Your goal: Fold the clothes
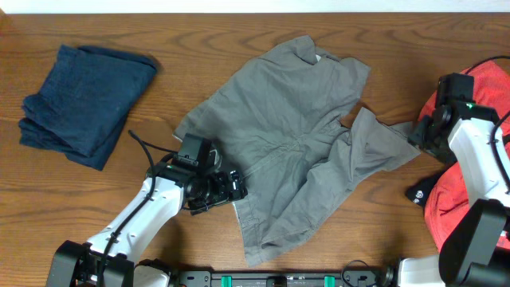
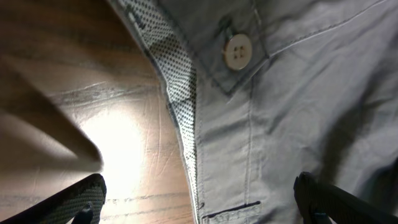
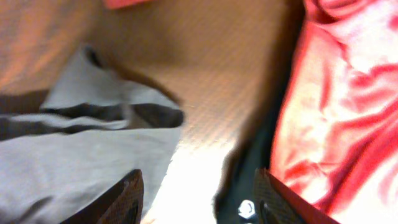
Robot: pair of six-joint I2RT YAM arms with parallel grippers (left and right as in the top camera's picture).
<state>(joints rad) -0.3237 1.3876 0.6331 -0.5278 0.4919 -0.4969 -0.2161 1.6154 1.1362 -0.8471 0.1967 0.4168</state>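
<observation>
Grey shorts (image 1: 295,135) lie spread flat on the wooden table, one leg partly turned over at the right. My left gripper (image 1: 227,190) is open at the shorts' lower left edge. In the left wrist view its fingers (image 2: 200,202) straddle the patterned waistband (image 2: 180,93) near a white button (image 2: 237,51), holding nothing. My right gripper (image 1: 421,139) is open beside the right leg's hem. In the right wrist view its fingers (image 3: 199,199) hover over bare table between the grey cloth (image 3: 74,162) and a red garment (image 3: 348,93).
A folded dark blue garment (image 1: 84,104) lies at the far left. The red garment (image 1: 446,215) is heaped at the right edge under the right arm, with a small black piece (image 1: 418,191) next to it.
</observation>
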